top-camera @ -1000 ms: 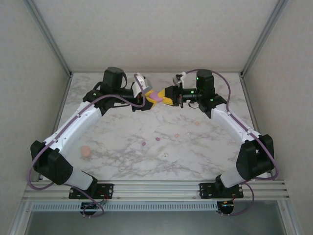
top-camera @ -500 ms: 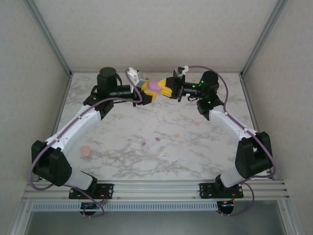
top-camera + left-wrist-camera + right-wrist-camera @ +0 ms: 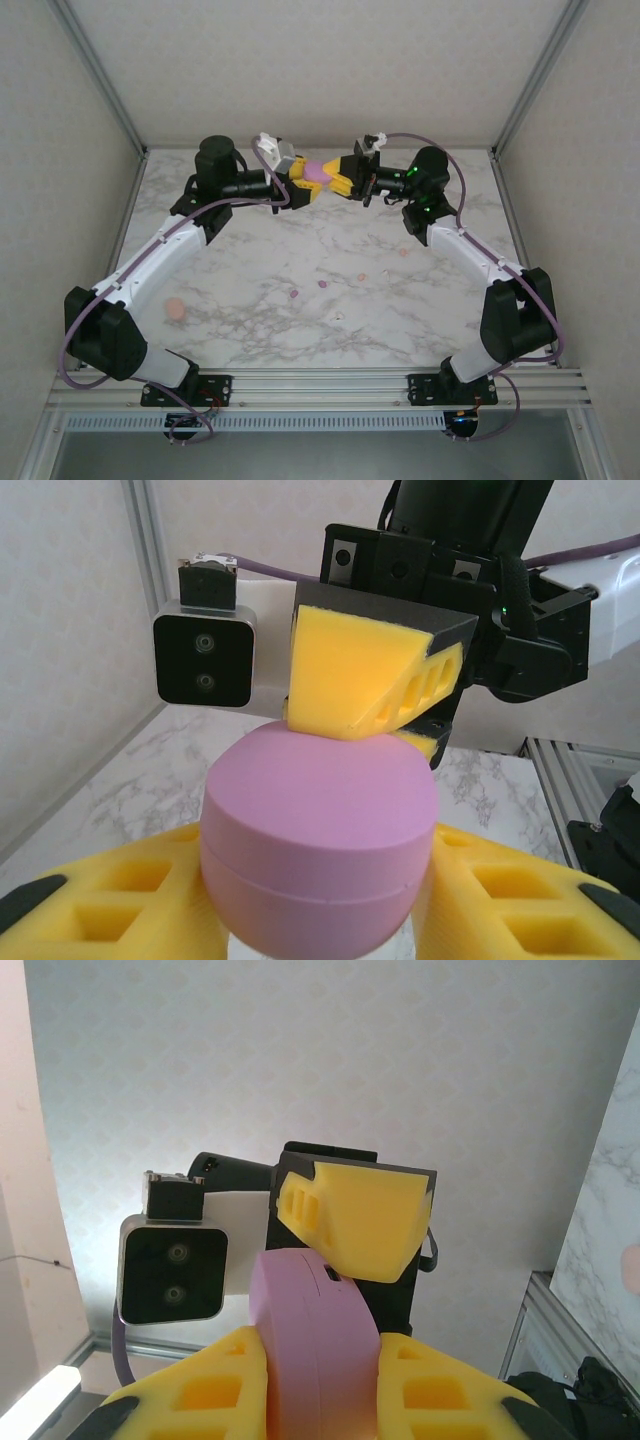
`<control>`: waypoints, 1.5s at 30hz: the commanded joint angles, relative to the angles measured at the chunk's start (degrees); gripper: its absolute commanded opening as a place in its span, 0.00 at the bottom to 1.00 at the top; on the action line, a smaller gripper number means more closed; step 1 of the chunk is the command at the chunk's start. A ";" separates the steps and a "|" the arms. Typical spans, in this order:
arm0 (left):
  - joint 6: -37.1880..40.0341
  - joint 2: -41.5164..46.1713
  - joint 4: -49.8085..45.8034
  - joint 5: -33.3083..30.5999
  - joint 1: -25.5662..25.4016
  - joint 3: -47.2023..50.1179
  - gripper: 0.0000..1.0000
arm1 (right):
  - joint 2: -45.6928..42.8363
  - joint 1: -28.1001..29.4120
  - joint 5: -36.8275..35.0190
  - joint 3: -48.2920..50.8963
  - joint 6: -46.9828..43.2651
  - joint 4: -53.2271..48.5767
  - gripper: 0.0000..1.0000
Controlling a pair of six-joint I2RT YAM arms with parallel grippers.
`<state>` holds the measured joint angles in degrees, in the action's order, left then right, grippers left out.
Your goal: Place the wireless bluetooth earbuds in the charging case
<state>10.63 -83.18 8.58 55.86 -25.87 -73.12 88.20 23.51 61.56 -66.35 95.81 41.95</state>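
Purple pebble-shaped case [image 3: 318,830] clamped in left tool [image 3: 303,185].

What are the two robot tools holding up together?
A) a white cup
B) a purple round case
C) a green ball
B: the left tool and the right tool both clamp the purple case, up off the table.
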 commanded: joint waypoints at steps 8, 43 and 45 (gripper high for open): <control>-0.27 0.23 -0.93 2.95 -0.15 -2.76 0.47 | 1.09 0.11 -0.17 0.43 -0.85 1.50 0.14; 1.23 0.47 -5.92 0.41 -1.37 -1.67 0.29 | -4.61 0.08 -3.79 -4.94 -26.06 -31.71 0.43; -0.01 0.68 -4.08 0.05 -1.64 -0.72 0.28 | -5.54 -0.07 -4.22 -5.73 -28.58 -34.57 0.43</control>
<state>11.75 -83.79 0.62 55.22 -26.63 -74.74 84.64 23.51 59.09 -69.87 75.18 17.54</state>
